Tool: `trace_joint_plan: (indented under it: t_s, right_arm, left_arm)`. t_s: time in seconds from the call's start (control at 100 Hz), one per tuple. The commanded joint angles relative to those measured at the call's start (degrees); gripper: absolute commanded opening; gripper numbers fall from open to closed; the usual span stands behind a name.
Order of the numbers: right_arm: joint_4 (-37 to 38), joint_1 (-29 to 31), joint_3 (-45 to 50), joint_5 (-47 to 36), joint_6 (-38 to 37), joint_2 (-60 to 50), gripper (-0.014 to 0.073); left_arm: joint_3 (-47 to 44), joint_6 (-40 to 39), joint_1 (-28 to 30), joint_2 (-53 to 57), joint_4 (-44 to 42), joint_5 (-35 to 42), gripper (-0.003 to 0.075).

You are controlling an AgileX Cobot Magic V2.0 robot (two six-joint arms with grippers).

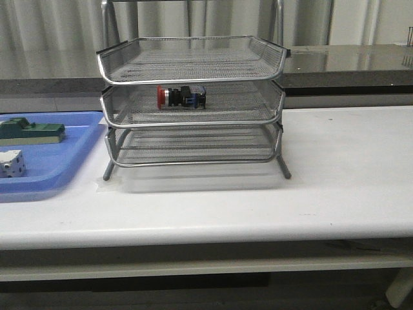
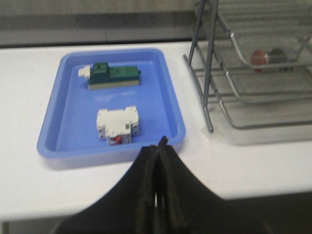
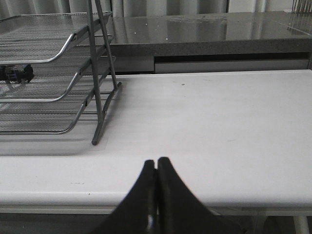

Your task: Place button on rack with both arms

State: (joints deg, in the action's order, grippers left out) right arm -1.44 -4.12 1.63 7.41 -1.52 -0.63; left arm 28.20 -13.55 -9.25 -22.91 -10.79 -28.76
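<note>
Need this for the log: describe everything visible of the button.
The button lies on its side in the middle tier of the rack, toward that tray's left half. Its red mushroom cap points left, followed by a black cylindrical body and a blue rear block on the right. It looks like plastic with a metallic ring behind the cap. It rests on the wire mesh; nothing else touches it. Neither tool is near it.
</note>
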Motion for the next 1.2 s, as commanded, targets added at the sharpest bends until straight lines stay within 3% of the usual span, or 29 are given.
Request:
trace_joint_plan:
  t_s: [0.0, 0.26, 0.66, 1.19]
  right_arm:
    - [0.52, -0.02, -1.10, -4.99, 0.07, -1.14, -0.0060]
    - [0.52, -0.02, -1.10, -4.99, 0.07, -1.14, -0.0060]
    - [0.52, -0.02, -1.10, -4.99, 0.07, -1.14, -0.0060]
    - [0.52, -0.02, -1.10, -4.99, 0.07, -1.14, -0.0060]
  left_arm:
    - [-1.82, -0.61, 0.17, 0.91, 0.49, 11.95, -0.0021]
    - [-13.94, -0.31, 0.60, 7.47, 0.93, 20.11, -0.0021]
    - [-29.63, -0.15, 7.67, 20.70, 2.75, 27.44, -0.0021]
    - [-31.15, -0.15, 7.67, 24.97, 2.02, 28.76, -0.0021]
